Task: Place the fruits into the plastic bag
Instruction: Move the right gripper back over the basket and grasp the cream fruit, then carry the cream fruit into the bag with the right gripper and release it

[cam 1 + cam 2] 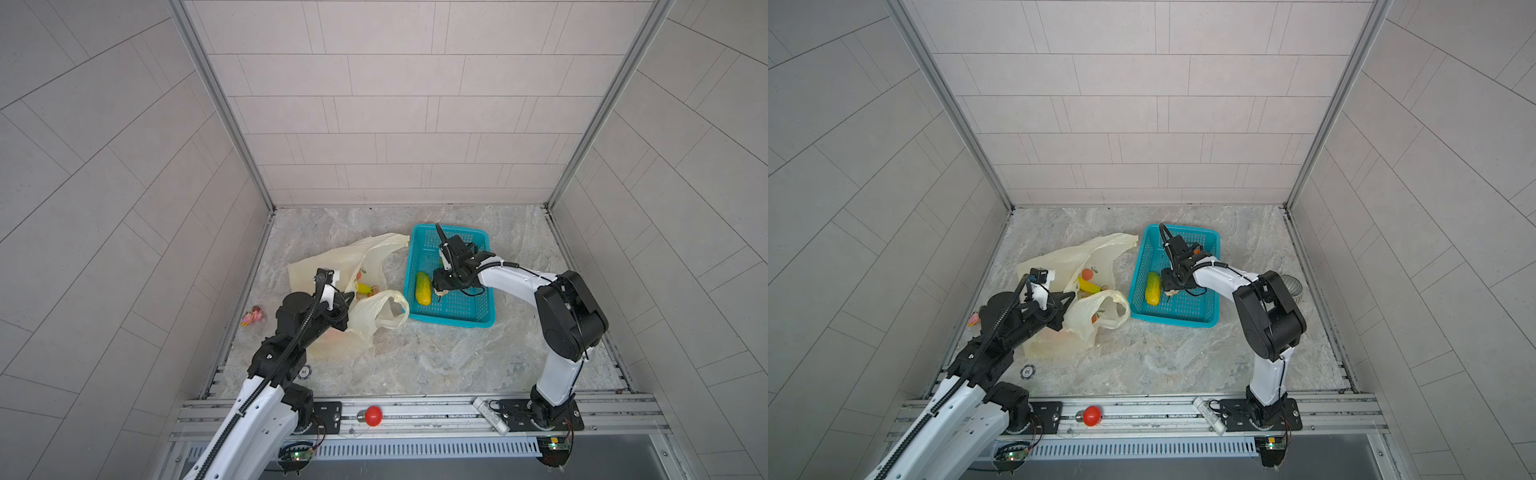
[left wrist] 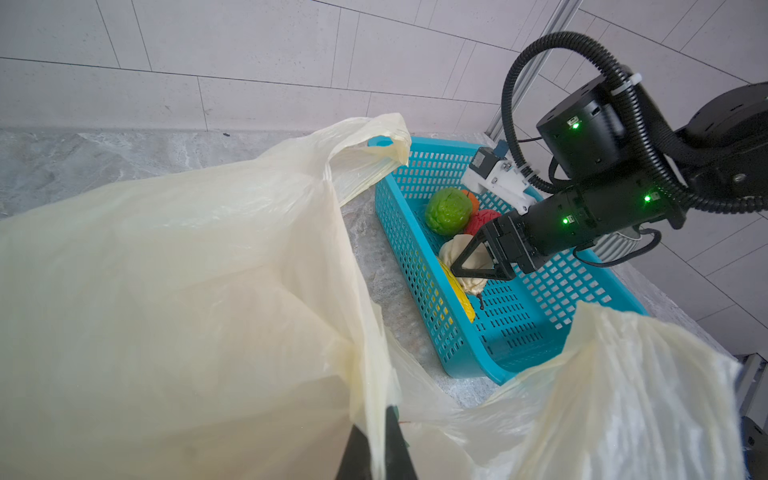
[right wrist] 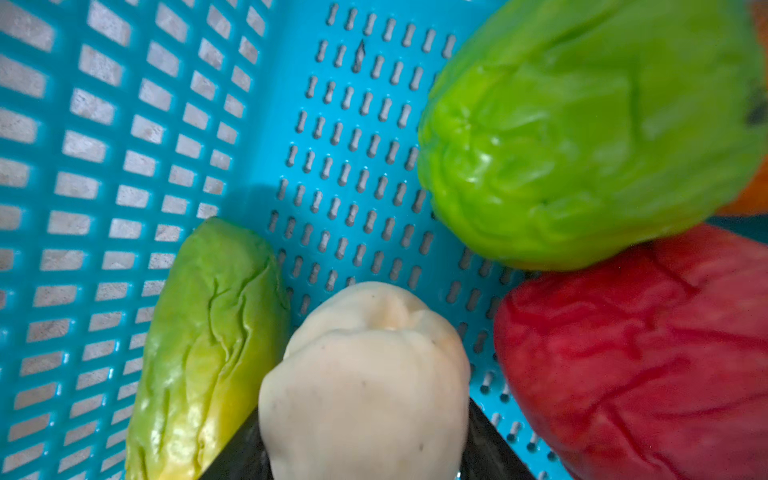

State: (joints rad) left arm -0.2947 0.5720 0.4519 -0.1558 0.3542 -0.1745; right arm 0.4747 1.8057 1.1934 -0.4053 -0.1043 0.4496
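The plastic bag sprawls open on the marble table, a banana lying in its mouth. Just beside it sits the teal basket. The left gripper is clamped on the bag's rim film. The right gripper reaches into the basket, jaws either side of the beige fruit; whether they squeeze it I cannot tell. A green fruit, red fruit and yellow-green oblong fruit lie around it.
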